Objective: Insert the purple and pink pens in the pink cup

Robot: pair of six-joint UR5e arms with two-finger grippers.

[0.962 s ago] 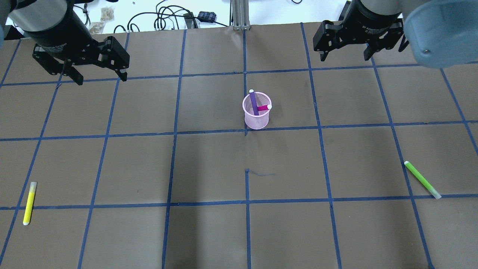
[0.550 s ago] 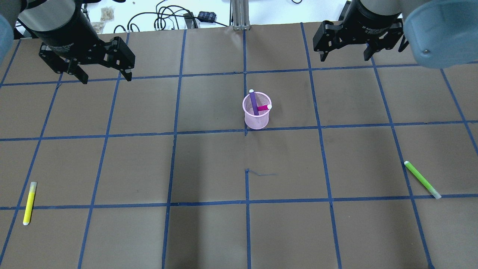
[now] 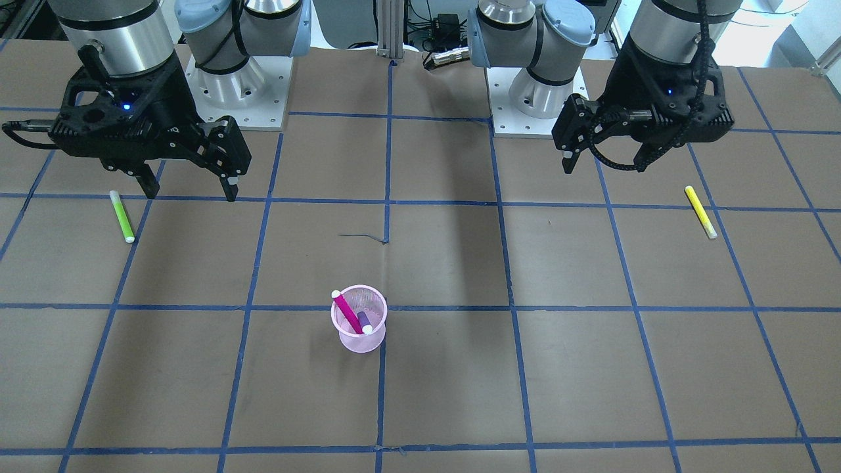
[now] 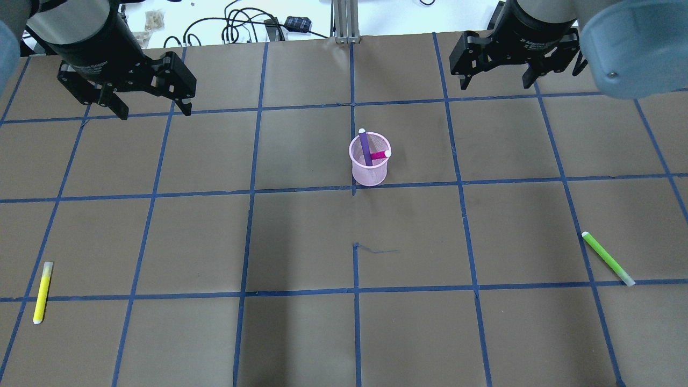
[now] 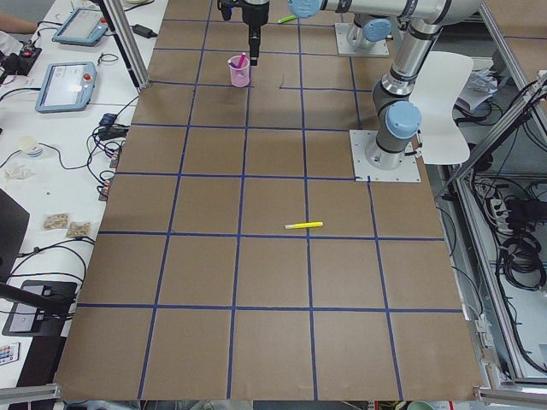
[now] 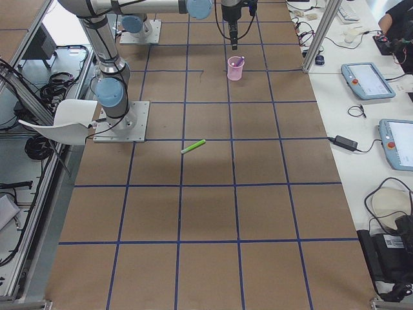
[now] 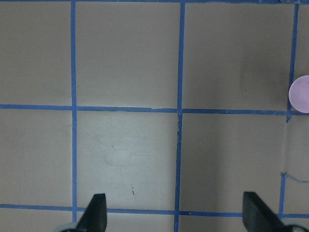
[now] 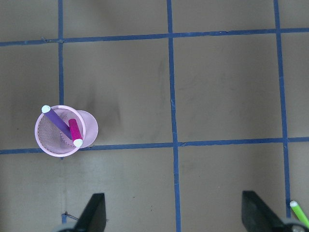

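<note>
Since the earlier frames, my left gripper (image 4: pixel 155 110) has shifted only slightly sideways toward the middle of the table (image 4: pixel 301 236) and settled; my right gripper (image 4: pixel 495 83) has barely moved.

Both sets of fingers (image 7: pixel 96 215) are spread wide with nothing between them, and each hangs clear above the brown paper. I judge this posture to follow from work done: neither hand has anything left to carry.

The pink cup (image 4: pixel 370 174), a mesh holder, stands upright between my two grippers, well apart from both and somewhat nearer my right fingers. From the right wrist it lies ahead of the fingers and off to their left. From the left wrist only its edge shows, far off to their right.

The purple pen (image 4: pixel 365 148) and pink pen (image 4: pixel 379 155) both stand inside the cup. Each is longer than the cup is deep, so each leans with its white-capped end resting on the rim, and the two cross.

A yellow highlighter (image 4: pixel 42 293) lies flat, well apart from my left fingers. A green highlighter (image 4: pixel 607 258) lies likewise beyond my right fingers. The task does not name them, which would explain why they lie untouched.

By my reading the task is complete, and keeping both grippers away avoids knocking the cup.
</note>
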